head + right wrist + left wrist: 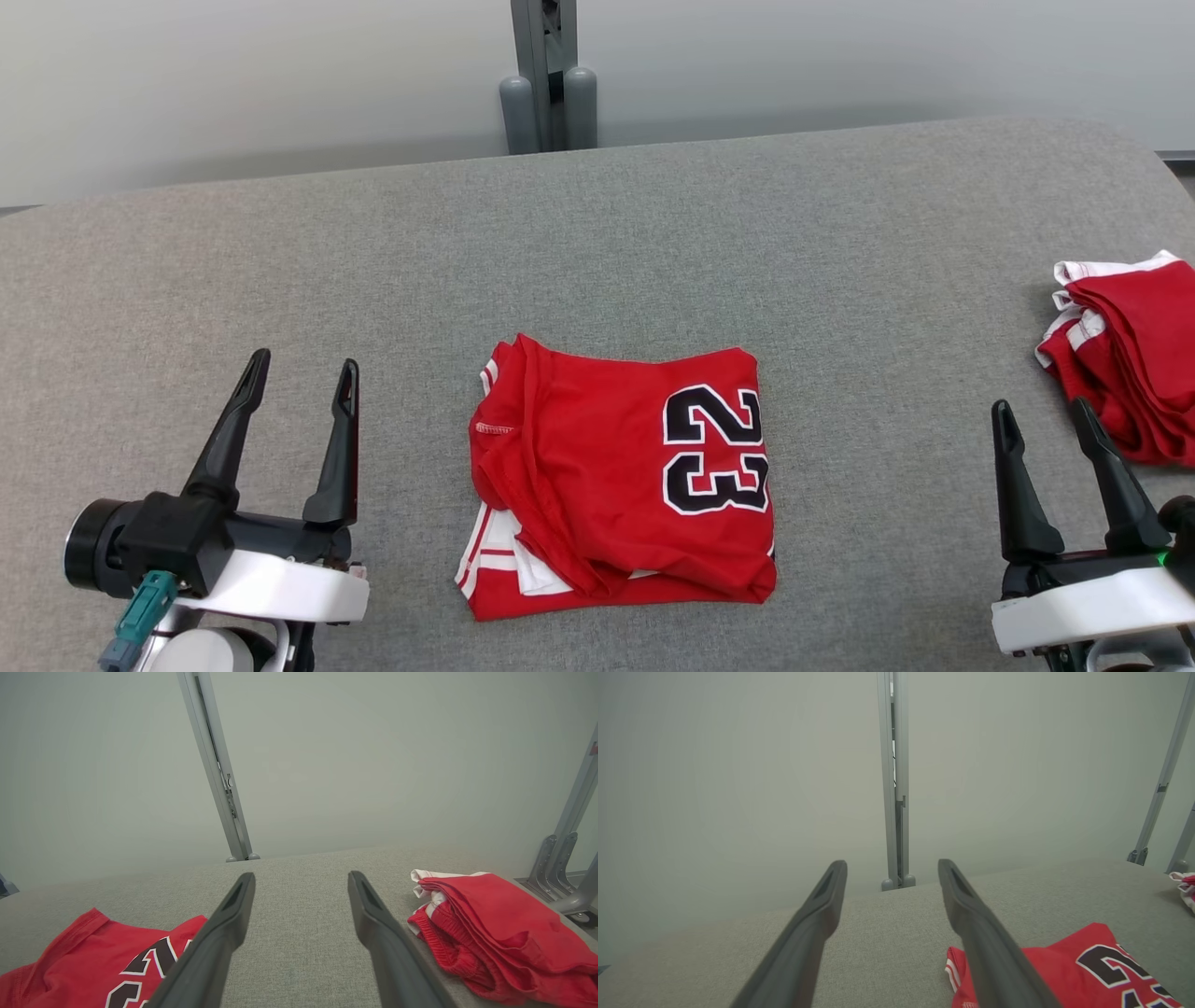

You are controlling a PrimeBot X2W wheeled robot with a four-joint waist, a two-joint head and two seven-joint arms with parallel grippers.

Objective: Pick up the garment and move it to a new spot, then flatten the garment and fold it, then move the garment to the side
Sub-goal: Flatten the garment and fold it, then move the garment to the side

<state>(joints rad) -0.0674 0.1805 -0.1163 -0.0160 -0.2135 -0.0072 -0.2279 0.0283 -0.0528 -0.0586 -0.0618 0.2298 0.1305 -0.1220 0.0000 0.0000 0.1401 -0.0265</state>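
Red number-23 jersey (621,476) lies folded on grey fabric tabletop (597,233); left gripper (304,364) and right gripper (1041,407) both spread wide, empty.

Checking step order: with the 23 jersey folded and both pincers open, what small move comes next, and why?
Probably bring the right pincer to the right edge of the folded jersey: it lies mid-table, ungripped, not yet moved aside toward the other red garment.
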